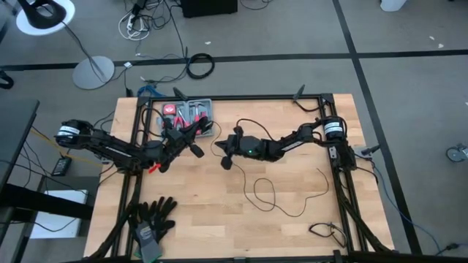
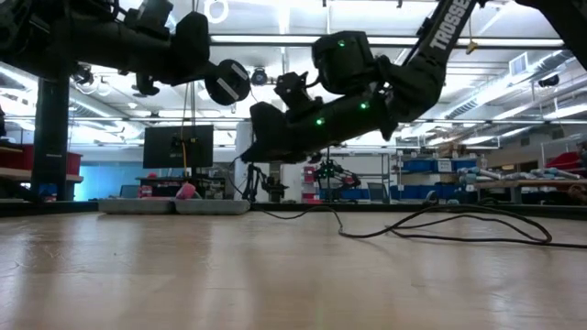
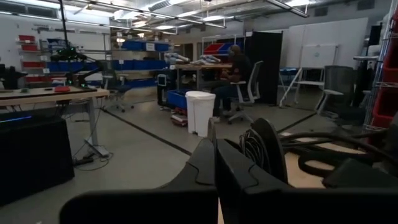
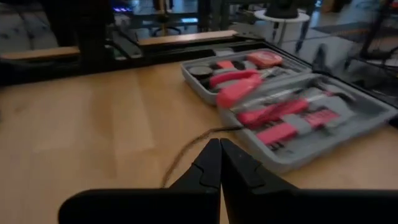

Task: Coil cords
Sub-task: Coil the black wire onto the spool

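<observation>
Mid tabletop (image 1: 292, 219), near the tool case (image 1: 191, 114): right claw (image 1: 219, 148) hangs low, fingers pressed together, holding nothing; wire runs past its tips to the tool case in right wrist view. Left claw (image 1: 196, 150) just beside it, raised, fingers together, holding nothing.

Step, my read: gathering stage, ends not picked up, no coil formed yet. Next move calls for bringing slack toward the claws and laying turns, w/o dragging wire under the case.

Cord: v. thin, black, sprawled in loose open loops across tabletop's right half, flat on wood, no tangle visible. Gloves (image 1: 152, 219) at the front-left edge, well apart.
</observation>
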